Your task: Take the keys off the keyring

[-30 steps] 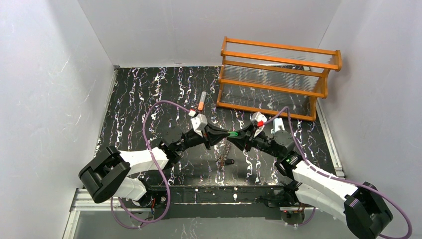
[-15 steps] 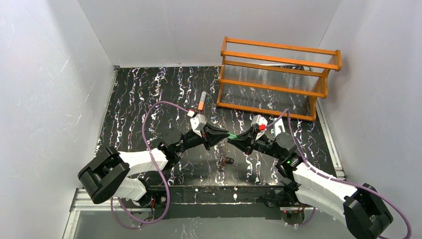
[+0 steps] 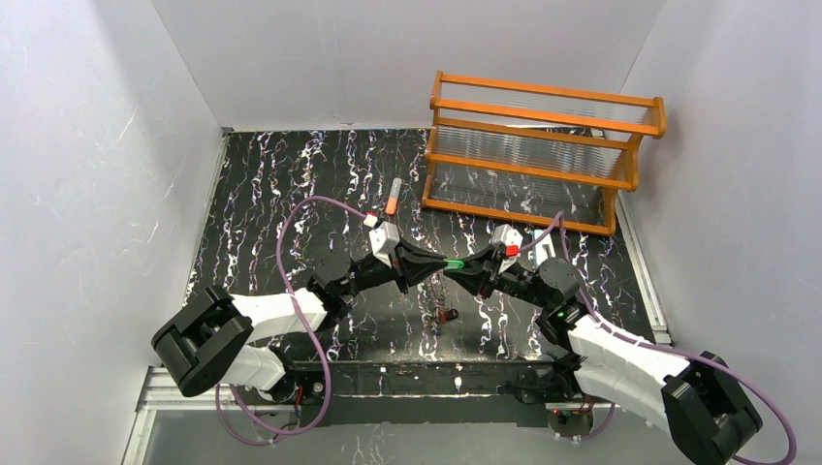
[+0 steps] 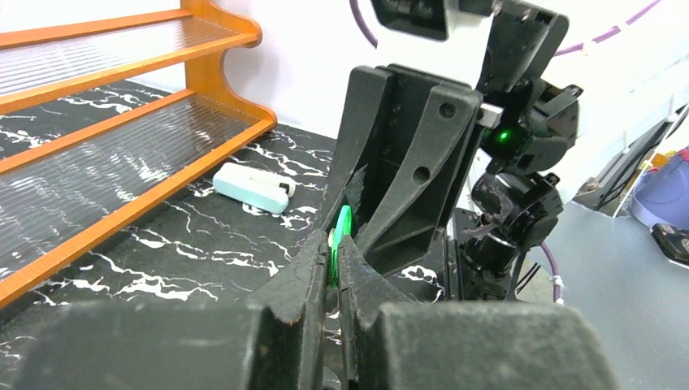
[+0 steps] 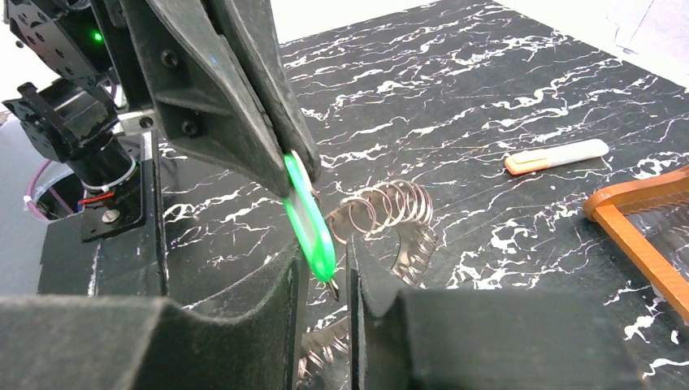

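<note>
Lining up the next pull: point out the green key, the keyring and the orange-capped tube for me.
green key [image 5: 309, 218]: right wrist view, middle of its flat green face.
keyring [image 5: 390, 205]: right wrist view, on its wire coils.
orange-capped tube [image 5: 569, 152]: right wrist view, on its pale body.

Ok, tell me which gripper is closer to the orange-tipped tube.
Left. The left gripper, clamping the green key, sits toward the robot and right of the tube; the right gripper meets it from farther right.
</note>
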Motion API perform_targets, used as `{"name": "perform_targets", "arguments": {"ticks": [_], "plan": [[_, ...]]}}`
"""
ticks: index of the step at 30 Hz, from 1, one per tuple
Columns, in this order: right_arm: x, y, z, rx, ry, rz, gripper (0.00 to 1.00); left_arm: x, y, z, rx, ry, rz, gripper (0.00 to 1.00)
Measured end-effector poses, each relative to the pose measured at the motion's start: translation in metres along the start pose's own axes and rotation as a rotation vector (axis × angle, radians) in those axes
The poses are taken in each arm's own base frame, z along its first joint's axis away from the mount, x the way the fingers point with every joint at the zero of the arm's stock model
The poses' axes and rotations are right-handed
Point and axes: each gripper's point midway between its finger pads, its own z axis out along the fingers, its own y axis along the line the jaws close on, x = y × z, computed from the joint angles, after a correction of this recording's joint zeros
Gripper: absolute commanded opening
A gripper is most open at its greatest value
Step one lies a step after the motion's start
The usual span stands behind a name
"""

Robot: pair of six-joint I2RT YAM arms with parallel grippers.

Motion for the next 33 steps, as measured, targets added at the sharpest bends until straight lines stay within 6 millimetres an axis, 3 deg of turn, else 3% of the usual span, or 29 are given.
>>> {"name": "perform_targets", "arguments": {"ticks": [7,13,24,29,31,33], "plan": [[0.005,-0.004,-0.006,0.011,-0.012,-0.011,0.36,-0.007,-0.005,0.001,0.022,-0.027,0.001,0.00],[-0.010,-0.001,-0.014,-0.027,-0.048,-0.055,0.44,-0.007,-0.008,0.001,0.042,-0.025,0.007,0.00],[-0.013,0.015,-0.018,-0.148,-0.023,-0.061,0.43,-0.006,-0.013,0.000,0.072,-0.017,0.014,0.00],[-0.018,0.015,-0.017,-0.158,-0.021,-0.061,0.30,-0.005,-0.014,0.000,0.077,-0.016,0.019,0.00],[-0.020,0.015,-0.016,-0.159,-0.021,-0.061,0.19,-0.005,-0.014,0.000,0.080,-0.016,0.021,0.00],[-0.023,0.016,-0.015,-0.165,-0.015,-0.054,0.02,-0.006,-0.014,0.000,0.083,-0.018,0.026,0.00]]}}
